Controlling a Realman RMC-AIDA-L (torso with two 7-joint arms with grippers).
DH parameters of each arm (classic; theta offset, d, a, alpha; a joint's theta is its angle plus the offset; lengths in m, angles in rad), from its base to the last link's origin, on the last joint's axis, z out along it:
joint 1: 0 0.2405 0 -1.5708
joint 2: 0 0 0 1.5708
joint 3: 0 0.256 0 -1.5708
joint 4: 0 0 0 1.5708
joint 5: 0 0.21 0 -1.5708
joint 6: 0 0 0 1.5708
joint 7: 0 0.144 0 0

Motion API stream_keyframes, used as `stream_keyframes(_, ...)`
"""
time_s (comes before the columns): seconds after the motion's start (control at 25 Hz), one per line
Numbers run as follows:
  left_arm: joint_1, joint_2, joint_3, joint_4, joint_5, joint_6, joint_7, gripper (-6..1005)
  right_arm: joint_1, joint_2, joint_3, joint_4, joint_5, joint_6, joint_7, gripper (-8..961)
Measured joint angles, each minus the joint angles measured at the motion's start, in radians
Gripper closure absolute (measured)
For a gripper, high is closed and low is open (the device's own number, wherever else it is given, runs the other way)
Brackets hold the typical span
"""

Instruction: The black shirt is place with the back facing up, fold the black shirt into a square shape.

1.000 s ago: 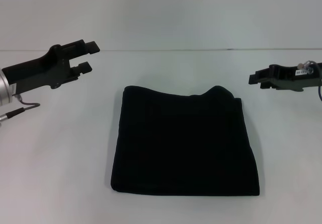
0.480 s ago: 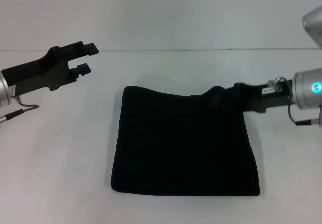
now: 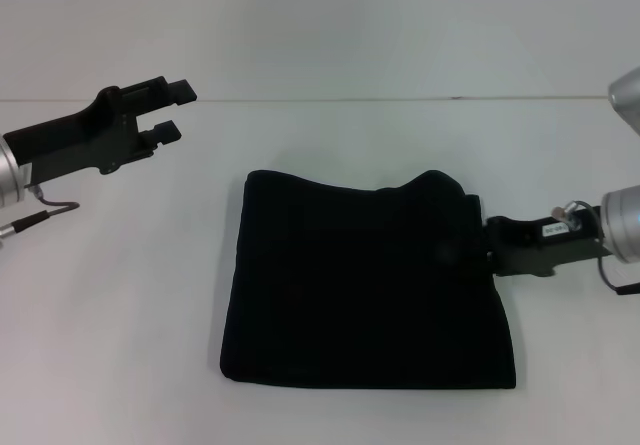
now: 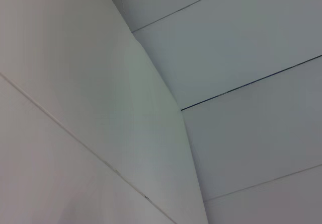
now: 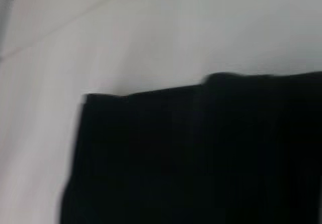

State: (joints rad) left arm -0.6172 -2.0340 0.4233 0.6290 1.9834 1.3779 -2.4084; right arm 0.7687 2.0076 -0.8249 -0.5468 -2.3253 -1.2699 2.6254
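The black shirt [image 3: 365,280] lies on the white table as a folded, roughly square block, its far edge a little bumpy near the right corner. In the right wrist view the black shirt [image 5: 201,153] fills the lower part, and no lettering shows. My right gripper [image 3: 492,246] is low at the middle of the shirt's right edge, its tip against the dark cloth. My left gripper [image 3: 182,111] hangs open and empty above the table, off the shirt's far left corner. The left wrist view holds only pale wall panels and part of the white table.
The white table [image 3: 110,315] spreads around the shirt on all sides. A thin cable [image 3: 40,215] hangs under the left arm. A pale wall [image 3: 320,25] rises behind the table's far edge.
My right gripper came in from the far right, reached the shirt's far right corner, then moved toward me along the right edge. The left arm and shirt stayed still.
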Motion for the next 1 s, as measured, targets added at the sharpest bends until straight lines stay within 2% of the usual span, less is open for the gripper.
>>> stream_keyframes(0.16,-0.001,0.001,0.0,0.0,0.0,0.0,0.0,322,-0.026,-0.018,0.025,-0.08,-0.021,-0.024,0.021,540)
stream_keyframes(0.36,0.005,0.009,0.006,0.001,0.002,0.018,0.0,323,-0.113,-0.007,0.161,-0.217,0.209,-0.155,-0.217,534)
stream_keyframes(0.56,0.036,0.019,0.012,0.009,0.019,0.051,0.009,324,-0.198,-0.02,0.269,-0.119,0.396,-0.183,-0.54,502)
stream_keyframes(0.64,0.041,0.036,0.02,0.006,0.057,0.1,0.029,325,-0.235,-0.02,0.312,-0.098,0.442,-0.223,-0.717,490)
stream_keyframes(0.68,0.04,0.045,0.02,0.005,0.089,0.134,0.039,325,-0.256,-0.017,0.339,-0.092,0.469,-0.245,-0.82,484)
stream_keyframes(0.76,0.035,0.063,0.019,0.007,0.179,0.229,0.051,325,-0.303,0.004,0.399,-0.078,0.527,-0.276,-1.008,471)
stream_keyframes(0.8,0.033,0.066,0.017,0.011,0.21,0.261,0.049,325,-0.324,0.016,0.425,-0.072,0.558,-0.291,-1.074,424)
stream_keyframes(0.92,0.036,0.066,0.012,0.022,0.285,0.344,0.027,326,-0.379,0.052,0.498,-0.056,0.645,-0.348,-1.215,285)
stream_keyframes(1.0,0.045,0.06,0.018,0.022,0.295,0.363,0.004,326,-0.401,0.063,0.529,-0.051,0.67,-0.382,-1.234,225)
